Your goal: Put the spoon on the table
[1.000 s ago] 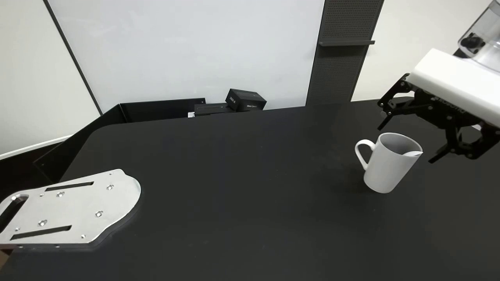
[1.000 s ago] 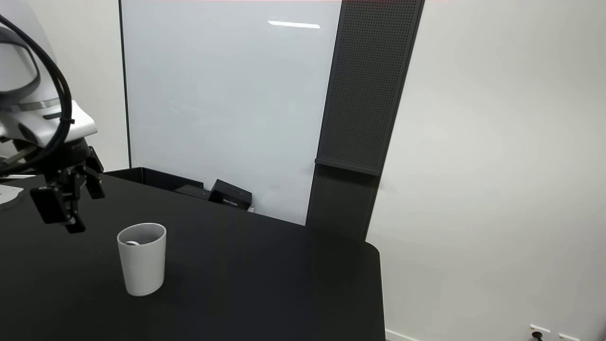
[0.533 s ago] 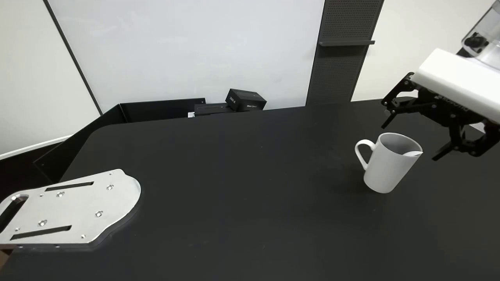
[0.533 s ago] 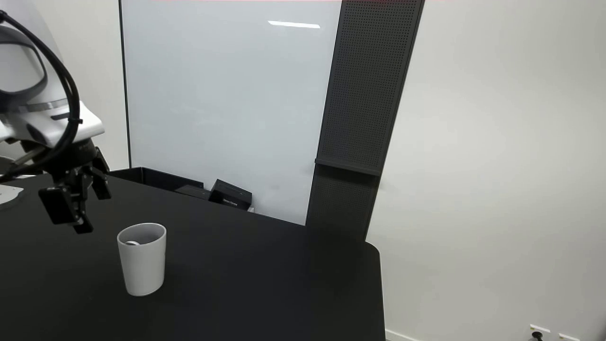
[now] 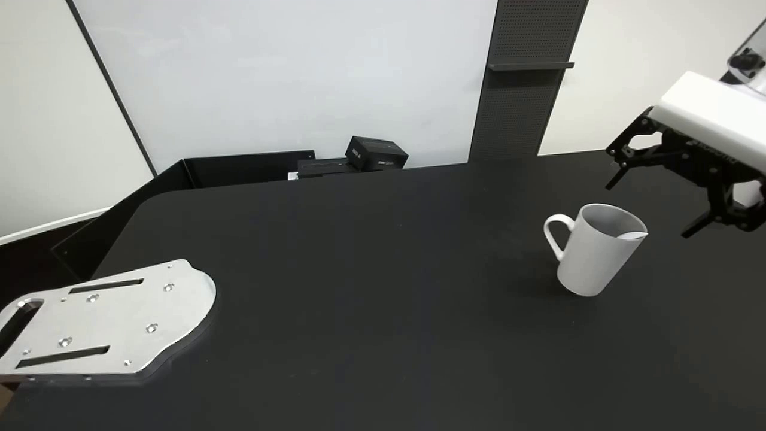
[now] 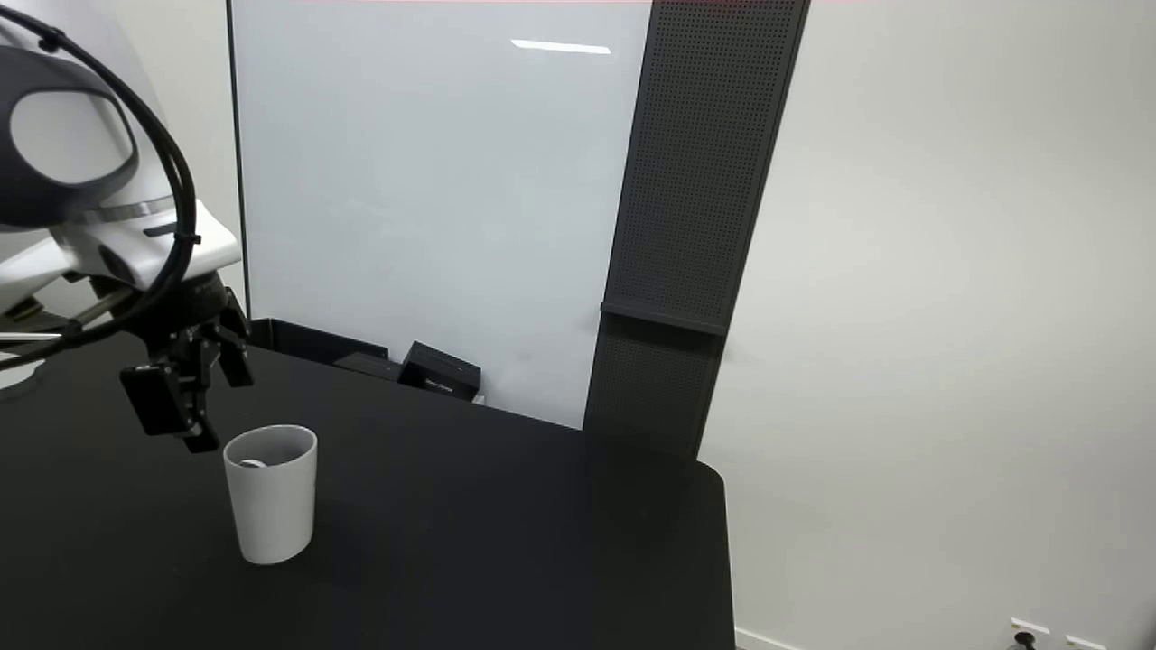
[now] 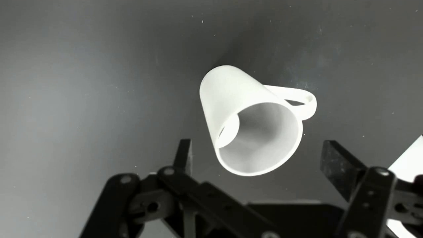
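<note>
The white spoon [image 5: 632,236] stands inside the white mug [image 5: 589,263]; only its end shows at the rim and its handle is hidden. It also shows in the wrist view [image 7: 230,131] and in an exterior view [image 6: 253,463]. The mug stands on the black table [image 5: 359,299]. My gripper [image 5: 647,211] is open and empty, above the table beside the mug and apart from it. In the wrist view my gripper [image 7: 257,141] has its jaws wide apart, with the mug's mouth between and ahead of them.
A metal plate with holes [image 5: 137,311] lies at the table's left end in an exterior view. Small black boxes [image 5: 377,154] sit behind the far edge. A white object [image 7: 411,162], partly cut off, shows at the right of the wrist view.
My gripper has moved to the right in both exterior views, staying open. In one of these views it now comes close beside the mug's rim. The mug and spoon have not moved.
</note>
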You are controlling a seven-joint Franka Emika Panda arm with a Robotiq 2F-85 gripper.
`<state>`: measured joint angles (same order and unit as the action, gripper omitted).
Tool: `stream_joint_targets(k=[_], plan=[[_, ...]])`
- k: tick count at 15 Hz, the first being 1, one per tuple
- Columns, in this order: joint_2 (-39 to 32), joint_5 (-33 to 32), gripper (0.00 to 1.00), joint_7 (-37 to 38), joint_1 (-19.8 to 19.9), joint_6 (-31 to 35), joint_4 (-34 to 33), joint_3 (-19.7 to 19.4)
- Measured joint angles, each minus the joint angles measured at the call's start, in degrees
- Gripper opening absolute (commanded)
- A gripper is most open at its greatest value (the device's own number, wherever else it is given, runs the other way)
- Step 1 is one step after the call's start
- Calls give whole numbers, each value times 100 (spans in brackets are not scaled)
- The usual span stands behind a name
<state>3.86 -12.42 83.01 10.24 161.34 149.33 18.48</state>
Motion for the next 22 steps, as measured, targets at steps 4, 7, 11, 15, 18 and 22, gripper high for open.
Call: stream_joint_targets(k=[4,7,11,15,18,22], plan=[[-76,-7,100,75,97,63,3,-17],[-159,-14,100,162,142,180,6,-22],[-278,-175,100,348,210,265,10,-44],[-434,-419,100,609,249,378,11,-99],[-531,-590,100,813,251,528,11,-140],[-605,-872,100,1137,240,579,3,-158]])
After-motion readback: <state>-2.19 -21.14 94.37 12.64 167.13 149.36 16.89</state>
